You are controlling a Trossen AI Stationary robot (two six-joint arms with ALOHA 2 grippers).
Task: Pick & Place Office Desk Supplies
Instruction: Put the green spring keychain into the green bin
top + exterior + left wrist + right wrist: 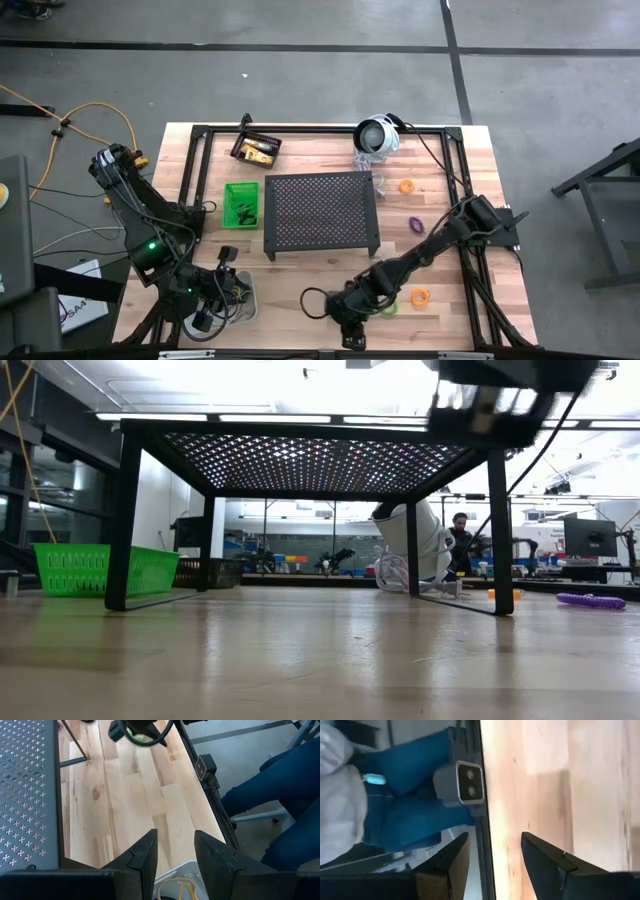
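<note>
My left gripper (175, 837) hangs open and empty over the clear bin (186, 869) at the table's near left corner; yellow tubes (176, 888) lie inside it. My right gripper (495, 840) is open and empty above the table's near edge (350, 335), near the middle. A green loop (388, 308) and an orange loop (420, 297) lie on the wood just right of it. Farther back lie a purple loop (415, 224) and another orange loop (407, 186). The green bin (241, 203) and the black bin (255, 150) stand at the far left.
The big black perforated stand (322, 212) fills the table's middle. A round white device (377, 135) with a cable sits behind it. A small camera (469, 781) is mounted on the near edge, and a person in blue trousers (415, 815) sits beyond it.
</note>
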